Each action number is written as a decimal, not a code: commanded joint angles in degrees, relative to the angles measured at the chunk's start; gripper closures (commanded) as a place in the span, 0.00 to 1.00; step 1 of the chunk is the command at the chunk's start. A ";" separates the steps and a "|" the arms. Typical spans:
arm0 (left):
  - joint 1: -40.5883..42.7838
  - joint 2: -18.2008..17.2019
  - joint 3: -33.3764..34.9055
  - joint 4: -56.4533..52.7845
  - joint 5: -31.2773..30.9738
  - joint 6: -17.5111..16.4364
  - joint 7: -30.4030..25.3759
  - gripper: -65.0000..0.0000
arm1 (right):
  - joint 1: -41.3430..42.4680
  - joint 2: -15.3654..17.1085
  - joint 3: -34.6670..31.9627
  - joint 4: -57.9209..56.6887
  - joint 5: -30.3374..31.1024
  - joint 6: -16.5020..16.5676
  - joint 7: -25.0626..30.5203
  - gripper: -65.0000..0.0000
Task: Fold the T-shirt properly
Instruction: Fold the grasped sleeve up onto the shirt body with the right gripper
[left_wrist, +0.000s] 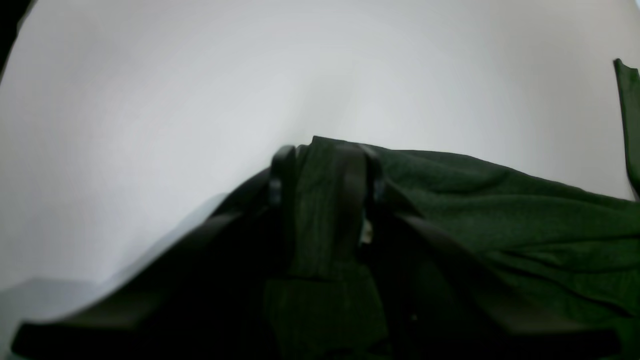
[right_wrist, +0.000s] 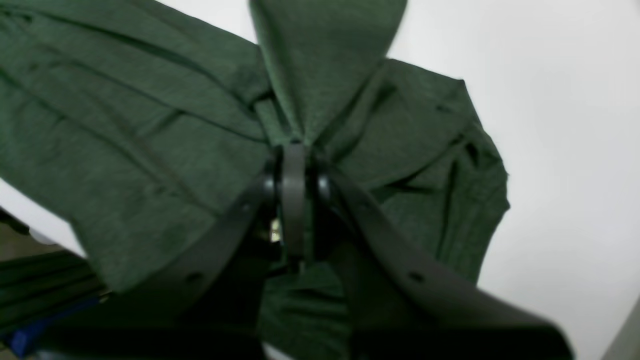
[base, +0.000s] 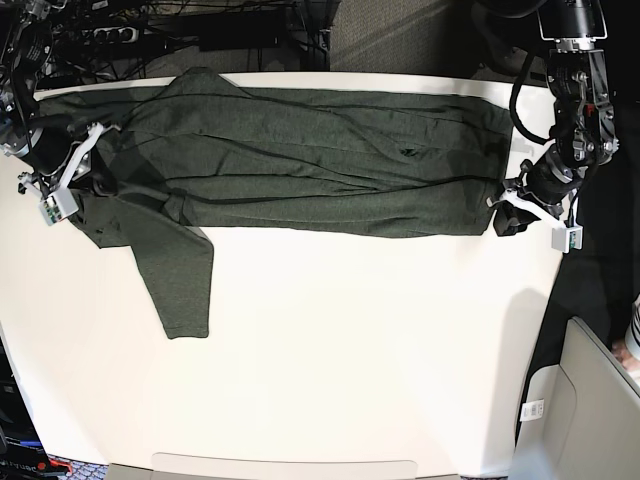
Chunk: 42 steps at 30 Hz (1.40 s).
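Nearest in the right wrist view, the right gripper (right_wrist: 294, 150) has its jaws pressed together on a pinch of the T-shirt (right_wrist: 150, 125). Knit fans out from that pinch on both sides and rises straight beyond the tips, so the grip probably serves to carry this part of the garment over the rest.

In the left wrist view the left gripper (left_wrist: 325, 155) stands narrowly parted, with nothing between its fingers and the T-shirt (left_wrist: 500, 200) lying below them. The cloth runs off to its right, and bare white table (left_wrist: 150, 100) lies ahead and to its left. This looks like an empty hover over the opposite end.

From the base view the two grippers explain the layout. The T-shirt (base: 300, 160) lies as a long band between the right gripper (base: 75, 175) and the left gripper (base: 505, 205), along the far part of the table (base: 350, 350). One sleeve (base: 178, 285) lies loose on the table just beside the right gripper, pointing toward the near edge. I judge the fold is at an early stage, with that sleeve not yet tucked in.
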 joint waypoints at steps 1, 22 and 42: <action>-0.66 -0.35 -0.45 0.90 -0.42 -0.48 -0.60 0.80 | 0.00 1.20 0.42 1.20 1.82 0.25 0.90 0.99; -0.57 1.23 -0.36 0.90 -0.42 -0.48 -0.60 0.80 | 1.32 -5.40 -10.39 1.46 4.28 1.17 0.90 0.99; -0.57 1.23 -0.28 0.90 -0.42 -0.48 -0.60 0.80 | 2.55 -4.96 -18.04 1.28 -11.28 1.17 3.36 0.82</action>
